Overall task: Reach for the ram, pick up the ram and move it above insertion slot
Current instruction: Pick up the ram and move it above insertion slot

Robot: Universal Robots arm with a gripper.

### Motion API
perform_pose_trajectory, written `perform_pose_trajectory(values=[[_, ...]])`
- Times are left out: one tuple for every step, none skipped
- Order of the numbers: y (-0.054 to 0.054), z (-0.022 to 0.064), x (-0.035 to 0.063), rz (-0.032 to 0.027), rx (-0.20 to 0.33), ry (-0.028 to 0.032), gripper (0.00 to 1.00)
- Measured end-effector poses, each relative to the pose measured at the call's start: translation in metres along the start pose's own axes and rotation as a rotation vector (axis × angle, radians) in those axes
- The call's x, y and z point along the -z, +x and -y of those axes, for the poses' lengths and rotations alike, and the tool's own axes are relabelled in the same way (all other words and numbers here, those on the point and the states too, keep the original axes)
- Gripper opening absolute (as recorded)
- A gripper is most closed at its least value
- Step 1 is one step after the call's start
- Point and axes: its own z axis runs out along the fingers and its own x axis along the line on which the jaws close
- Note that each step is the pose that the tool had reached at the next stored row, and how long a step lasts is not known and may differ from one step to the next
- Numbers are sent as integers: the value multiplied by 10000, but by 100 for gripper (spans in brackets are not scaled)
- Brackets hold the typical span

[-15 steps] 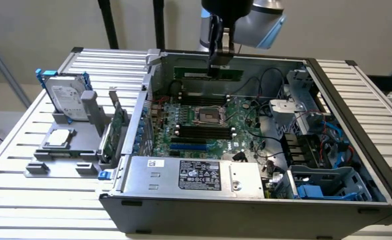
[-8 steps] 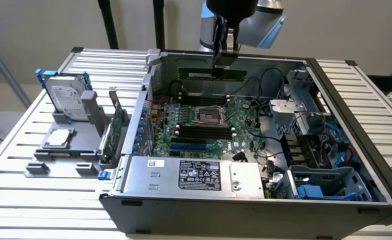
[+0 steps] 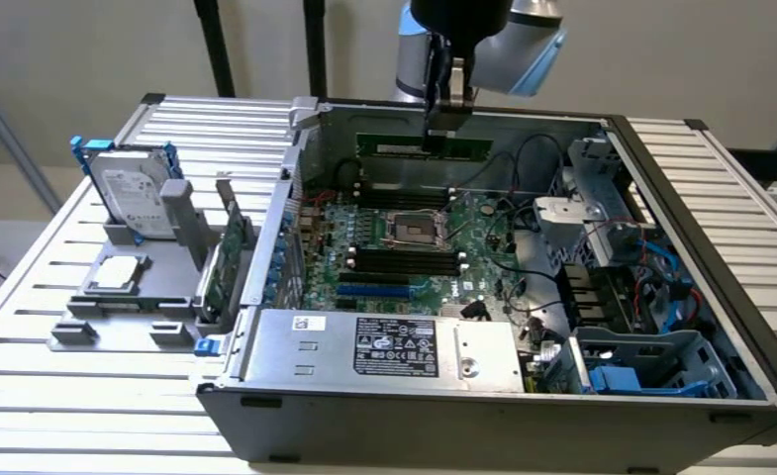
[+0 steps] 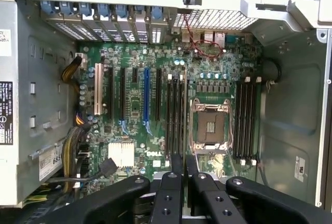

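Observation:
The ram (image 3: 396, 147), a long thin green stick, hangs level above the far side of the open computer case, and my gripper (image 3: 443, 125) is shut on its upper edge. In the wrist view the ram (image 4: 185, 111) appears edge-on as a thin line running out from between the black fingers (image 4: 176, 163) of my gripper (image 4: 184, 157). That line lies over the dark memory slots (image 4: 175, 111) beside the processor socket (image 4: 210, 126). More memory slots (image 4: 246, 117) sit on the socket's other side. On the motherboard (image 3: 487, 223) the slots (image 3: 402, 263) lie well below the held stick.
A grey fixture at the exterior view's left carries a hard drive (image 3: 138, 190), an expansion card (image 3: 235, 243) and a silver processor chip (image 3: 118, 271). Inside the case are a power supply (image 3: 388, 344), a drive cage (image 3: 600, 203) and loose cables (image 3: 652, 272). The case walls (image 3: 494, 421) rise around the board.

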Motion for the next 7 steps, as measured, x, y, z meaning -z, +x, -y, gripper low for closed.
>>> perform_pose_trajectory(values=[[0, 0, 0, 1, -6, 1, 13], [-1, 0, -1, 1, -13, 2, 13], [-1, 0, 0, 1, -17, 3, 13], [-1, 0, -1, 1, -19, 3, 13], [-1, 0, -1, 2, -18, 3, 13], [-1, 0, -1, 2, -19, 3, 13], [-1, 0, 0, 1, -19, 3, 13]])
